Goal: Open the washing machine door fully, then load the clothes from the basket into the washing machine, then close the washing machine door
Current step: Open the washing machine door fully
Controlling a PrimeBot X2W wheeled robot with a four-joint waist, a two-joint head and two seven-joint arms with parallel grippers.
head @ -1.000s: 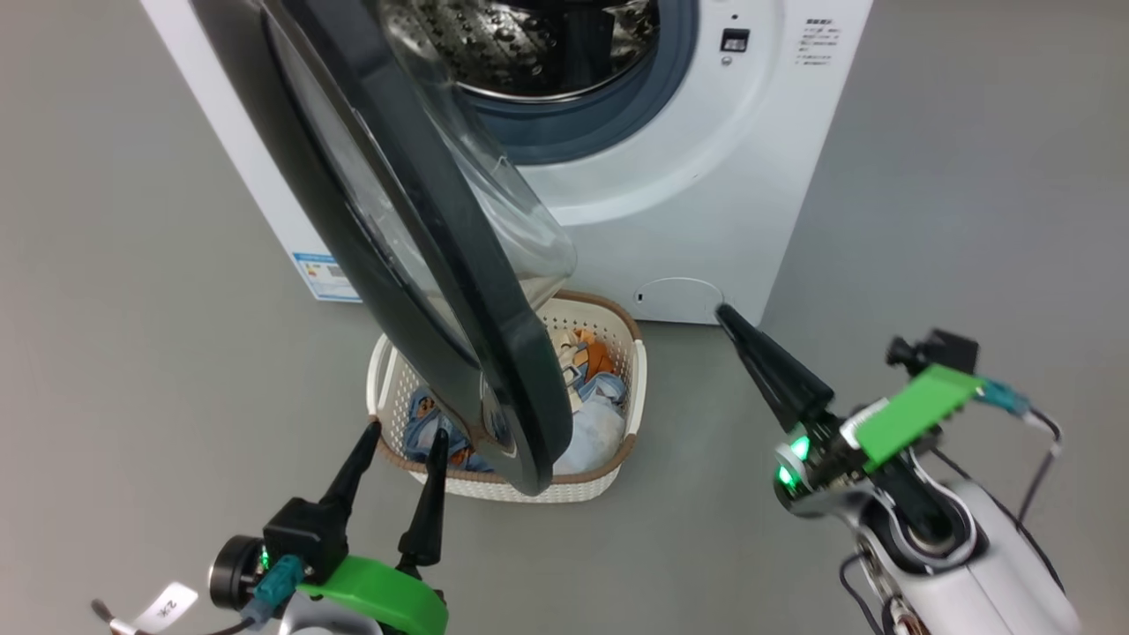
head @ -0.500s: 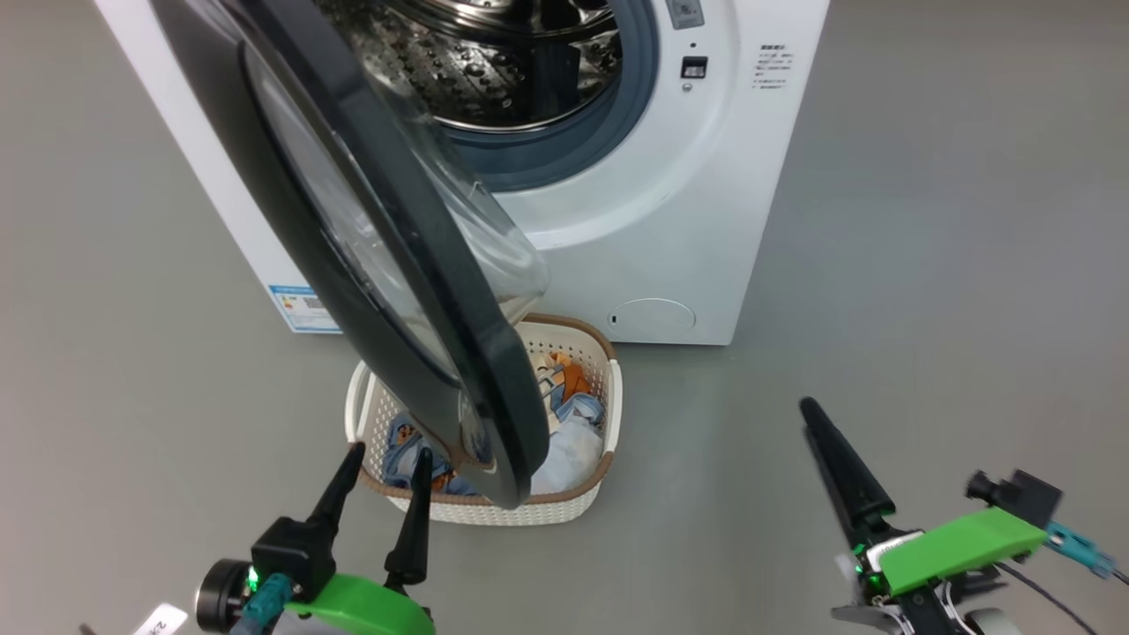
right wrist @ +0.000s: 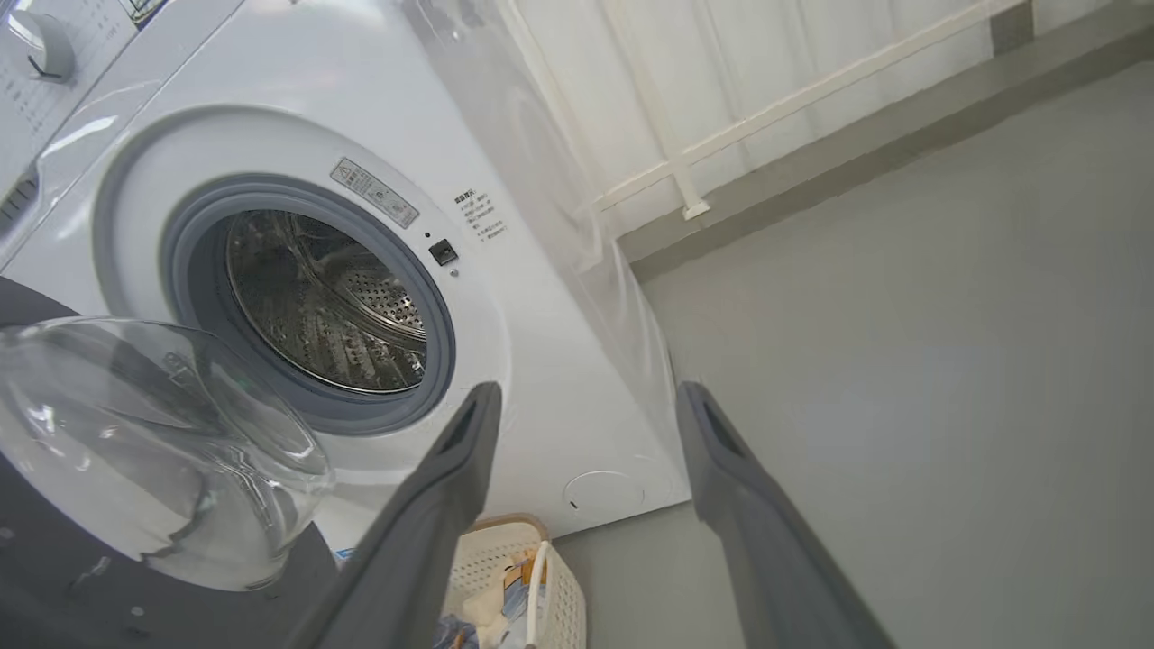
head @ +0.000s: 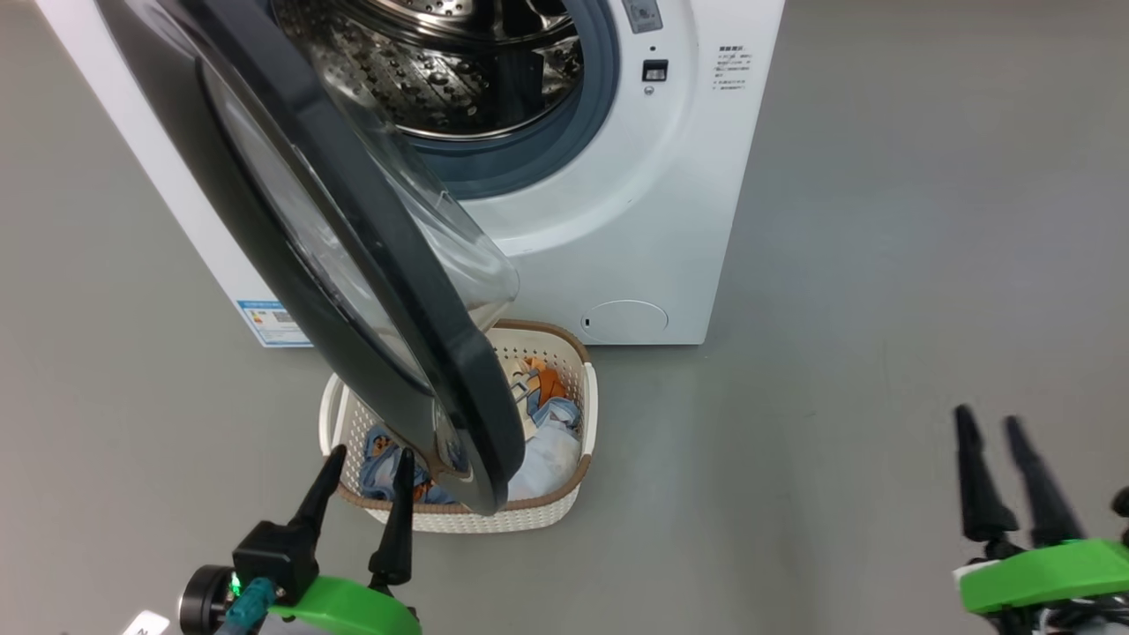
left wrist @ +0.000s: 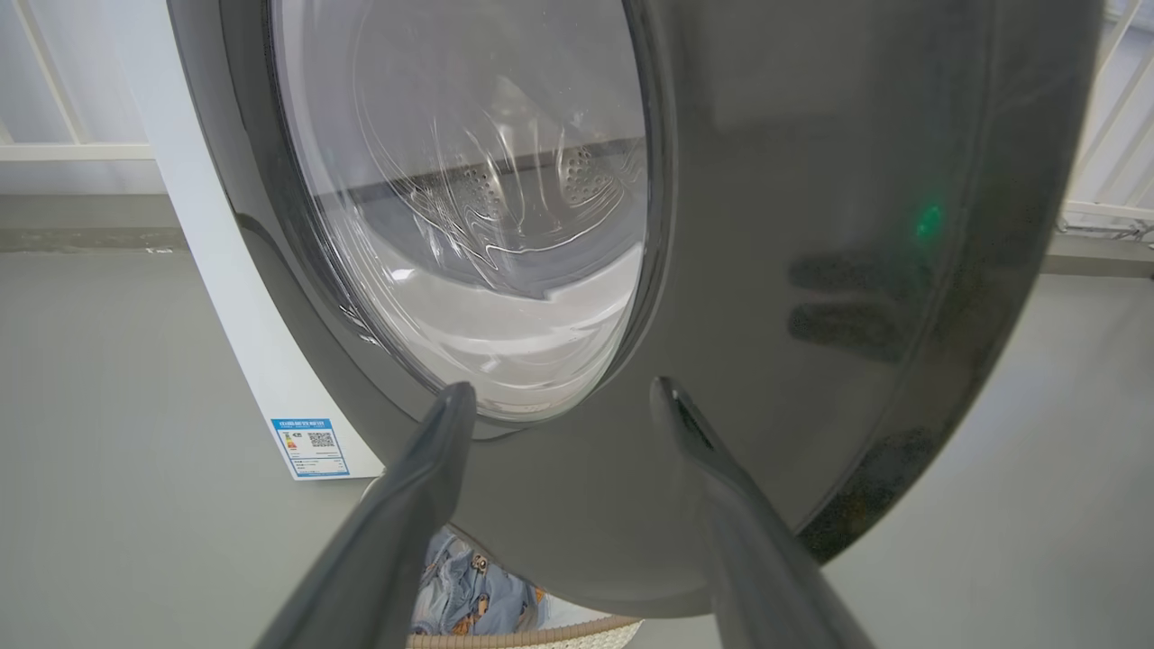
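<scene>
After sitting pinched shut up by the washing machine [head: 653, 220] front a second ago, pulled the right gripper [head: 988, 416] back low and spread it wide, holding nothing. Guessing that means done nudging the washing machine door [head: 467, 397] for now, yet only got it partway open, hanging right over the basket [head: 476, 522] on the floor [head: 882, 265] and half hiding the clothes [head: 547, 459] inside. Same for the left gripper [head: 370, 451]: wide, empty, near the door's lower edge. Count: one washer, one door, one basket, one small pile, two grippers.
</scene>
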